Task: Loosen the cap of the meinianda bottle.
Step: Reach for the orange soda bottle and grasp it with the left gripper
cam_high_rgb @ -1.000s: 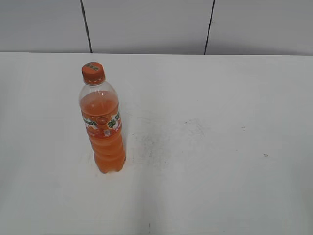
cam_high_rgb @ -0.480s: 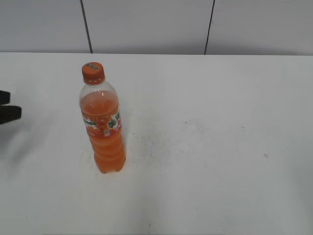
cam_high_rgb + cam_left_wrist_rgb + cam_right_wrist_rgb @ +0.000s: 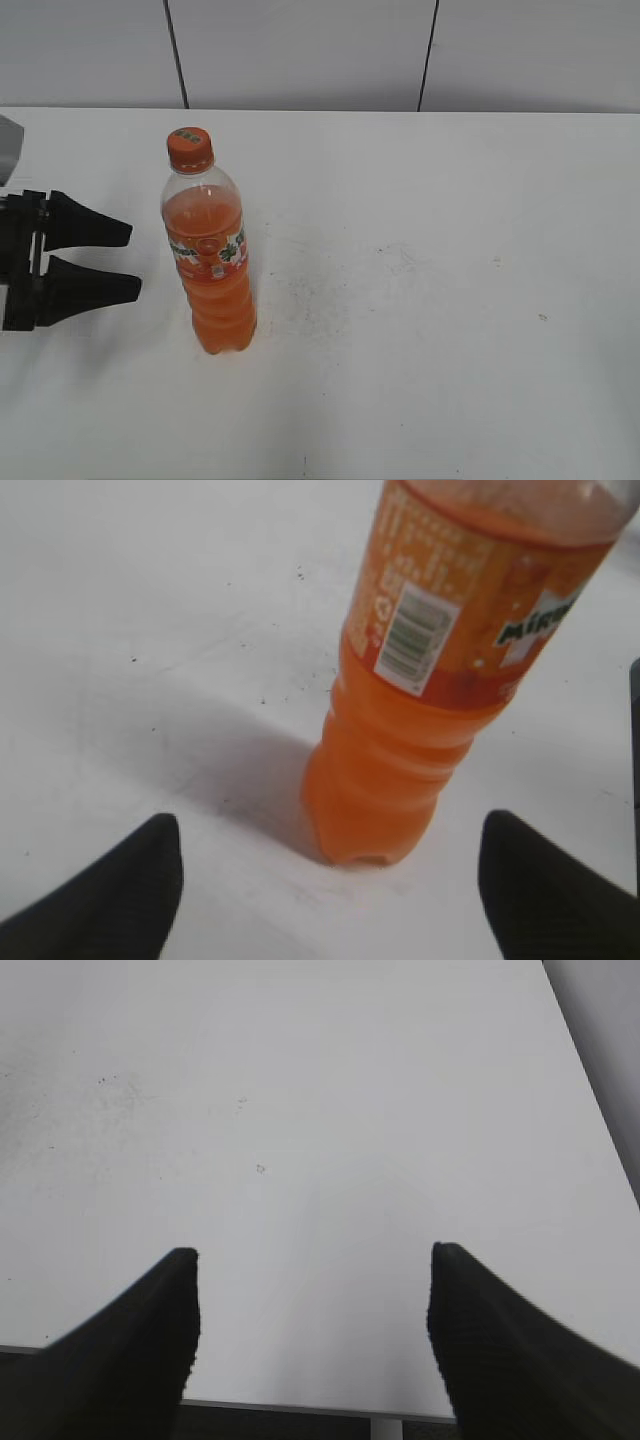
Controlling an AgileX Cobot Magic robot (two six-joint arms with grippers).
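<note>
The meinianda bottle (image 3: 210, 265) stands upright on the white table (image 3: 420, 300), left of centre, filled with orange drink. Its orange cap (image 3: 190, 149) sits on top with dark print. My left gripper (image 3: 132, 260) is open, a short way left of the bottle at label height, fingertips pointing at it. In the left wrist view the bottle's lower body and label (image 3: 420, 680) stand ahead, between the spread fingers, and my left gripper (image 3: 330, 850) touches nothing. The cap is out of that view. My right gripper (image 3: 312, 1260) is open and empty over the table's near edge; it is out of the exterior view.
The table top carries faint dark scuff marks (image 3: 330, 290) right of the bottle. A grey panelled wall (image 3: 300, 50) runs behind the table's far edge. The table's front edge (image 3: 300, 1405) shows under my right gripper.
My left gripper has come in from the left edge and moved right toward the bottle. The bottle has not moved.
</note>
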